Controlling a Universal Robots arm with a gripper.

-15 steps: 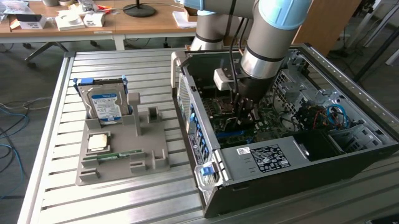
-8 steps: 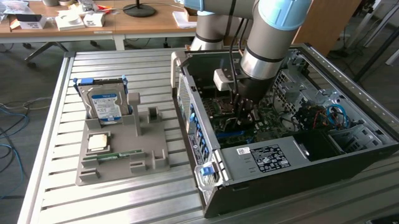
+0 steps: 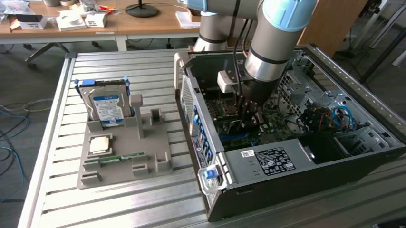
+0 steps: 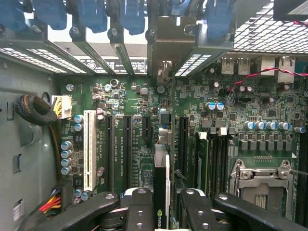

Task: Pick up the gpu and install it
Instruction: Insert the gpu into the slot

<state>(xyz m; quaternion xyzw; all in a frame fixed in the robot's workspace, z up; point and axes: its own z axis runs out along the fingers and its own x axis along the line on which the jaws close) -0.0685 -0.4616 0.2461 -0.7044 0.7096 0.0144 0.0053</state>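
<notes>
gpu [image 4: 162, 192] stands on edge between the end effector's [image 4: 162, 211] black fingers [image 4: 139, 209], which are closed on it, its metal bracket [image 4: 169, 45] up against the rear slot openings of the computer case [image 3: 273, 183]. it hangs just above the green motherboard [image 4: 130, 144] beside the long slots. on the table [image 3: 127, 209], the grey tray [image 3: 136, 142] carries a hard drive [image 3: 106, 108] and a memory stick [image 3: 115, 158].
</notes>
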